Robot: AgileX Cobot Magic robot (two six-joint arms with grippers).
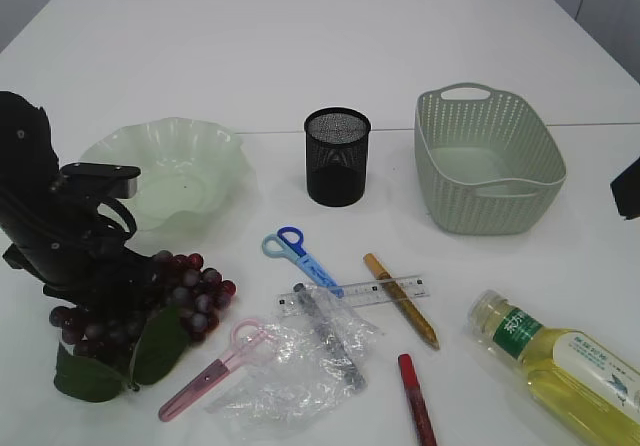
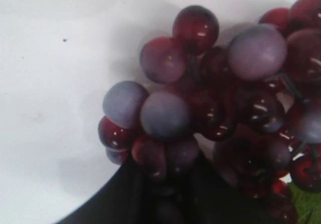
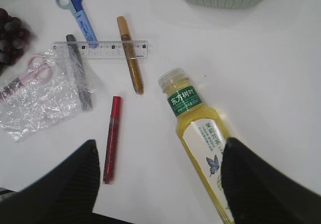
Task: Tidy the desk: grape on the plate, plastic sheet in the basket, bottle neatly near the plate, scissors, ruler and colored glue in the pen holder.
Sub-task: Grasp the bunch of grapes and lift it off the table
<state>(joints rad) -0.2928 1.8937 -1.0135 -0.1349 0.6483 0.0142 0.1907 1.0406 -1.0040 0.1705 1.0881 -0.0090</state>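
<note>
Table [image 1: 300,56]: white, and everything sits on it.
Basket [image 1: 487,161]: pale green weave, back right, just right of the pen holder.
Plate [image 1: 170,166]: pale green with a wavy rim, back left, just behind my left arm.
Bottle [image 1: 560,366]: lying on its side at the front right, yellow liquid, green label, well apart from the plate; in my right wrist view it runs between my two fingers.
Grape bunch [image 1: 185,291]: dark red, leaf [image 1: 155,351] attached, on the table just in front of the plate.
Plastic sheet [image 1: 300,361]: crumpled, clear, front centre, with a grey glue pen [image 1: 325,331] lying under it.
Pen holder [image 1: 337,156]: black mesh cup, upright, between plate and basket.
Pink scissors [image 1: 215,366]: at the sheet's left edge, near the grapes.
Blue scissors [image 1: 300,256]: just behind the ruler, tip touching it.
Ruler [image 1: 370,291]: clear, flat, behind the sheet.
Gold glue pen [image 1: 400,301]: lying across the ruler.
Red glue pen [image 1: 415,401]: alone at the front edge.
My left gripper [image 2: 165,204]: down on the grape bunch, dark fingers at the berries — they are nearly closed.
My right gripper [image 3: 160,184]: fingers spread wide, above the bottle — gripping nothing.
</note>
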